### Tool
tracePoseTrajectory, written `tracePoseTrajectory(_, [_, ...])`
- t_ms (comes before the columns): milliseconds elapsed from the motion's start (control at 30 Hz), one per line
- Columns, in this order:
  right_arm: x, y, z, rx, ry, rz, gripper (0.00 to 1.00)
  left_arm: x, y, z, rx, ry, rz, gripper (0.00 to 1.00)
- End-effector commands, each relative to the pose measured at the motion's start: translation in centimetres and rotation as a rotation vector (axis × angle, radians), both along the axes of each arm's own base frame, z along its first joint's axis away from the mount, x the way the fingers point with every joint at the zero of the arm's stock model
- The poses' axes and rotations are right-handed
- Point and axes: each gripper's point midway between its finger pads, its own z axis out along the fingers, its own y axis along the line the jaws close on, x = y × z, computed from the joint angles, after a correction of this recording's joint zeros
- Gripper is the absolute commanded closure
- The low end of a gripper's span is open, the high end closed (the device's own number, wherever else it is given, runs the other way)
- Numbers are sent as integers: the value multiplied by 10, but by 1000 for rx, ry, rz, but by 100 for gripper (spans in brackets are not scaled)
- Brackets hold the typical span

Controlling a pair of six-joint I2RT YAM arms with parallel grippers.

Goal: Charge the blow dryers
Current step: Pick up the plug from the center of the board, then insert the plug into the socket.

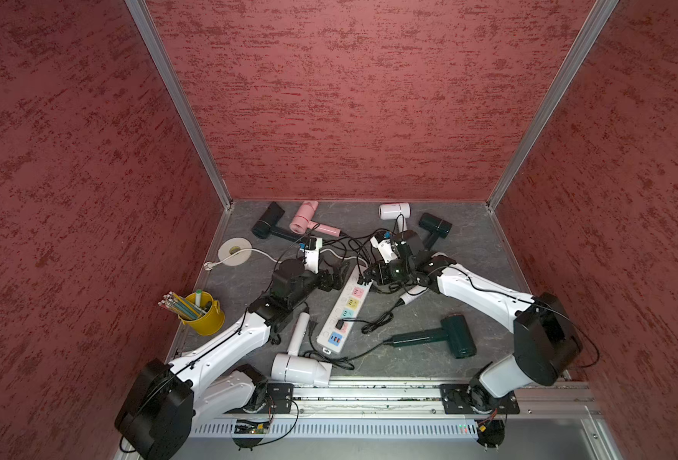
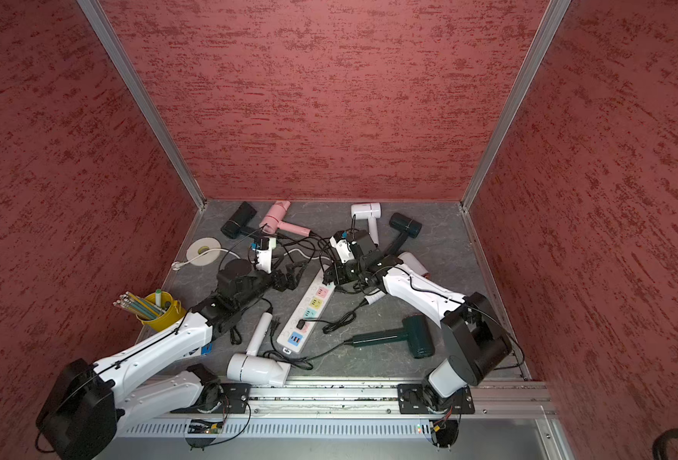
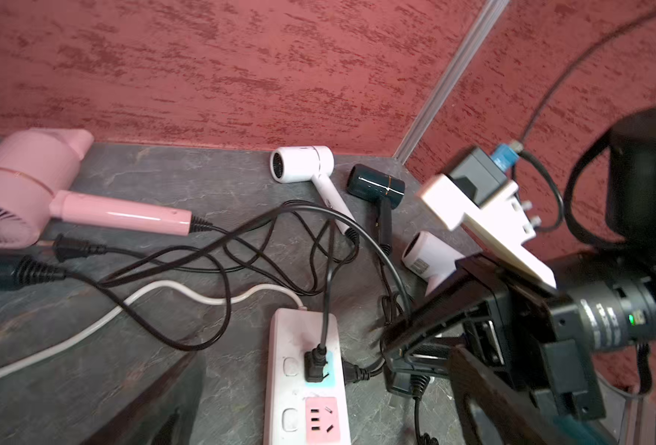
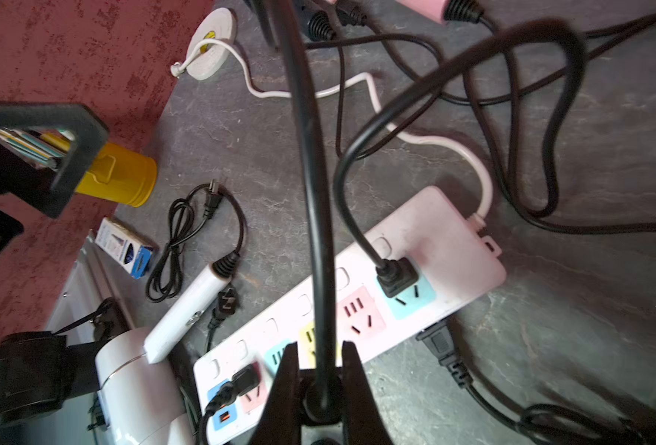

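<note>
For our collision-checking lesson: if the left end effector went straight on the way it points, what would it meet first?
Probably the power strip, near the black plug in its blue socket; depth is unclear.

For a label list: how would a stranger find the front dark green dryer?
Find the long white power strip mid-table. Toward the right arm's base lies the dark green blow dryer. Unlike the dark dryers by the back wall, it lies alone near the front.

Grey tabletop (image 1: pixel 469 251) bears blow dryers (image 1: pixel 455 336), power strip (image 1: pixel 343 314), yellow pencil cup (image 1: pixel 206 320), tape roll (image 1: pixel 234 251).
</note>
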Motion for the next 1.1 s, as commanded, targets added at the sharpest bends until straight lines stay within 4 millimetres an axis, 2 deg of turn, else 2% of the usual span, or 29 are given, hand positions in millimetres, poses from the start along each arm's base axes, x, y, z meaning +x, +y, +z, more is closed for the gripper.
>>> tracePoseTrajectory(0, [16, 4, 32, 51, -221, -24, 100, 4, 7, 3, -176, 83, -22, 0])
tracePoseTrajectory(133, [12, 5, 30, 54, -318, -18, 100, 17, 24, -10, -267, 171, 10, 0])
tracePoseTrajectory(300, [-3, 22, 18, 17, -447, 70, 100, 29, 41, -27, -333, 248, 57, 0])
tracePoseTrajectory(533, [-11, 43, -6, -64, -540, 159, 100, 30, 53, -30, -329, 256, 105, 0])
tracePoseTrajectory(700, [-28, 48, -18, -82, -704, 278, 100, 30, 58, -30, -316, 253, 134, 0])
tracePoseTrajectory(833, [-21, 41, -26, -135, -742, 249, 100, 29, 59, -27, -315, 244, 136, 0])
tracePoseTrajectory(933, [-17, 40, -38, -174, -756, 253, 100, 29, 59, -27, -312, 243, 139, 0])
tracePoseTrajectory(1067, [-15, 41, -43, -183, -788, 265, 100, 28, 60, -25, -311, 237, 140, 0])
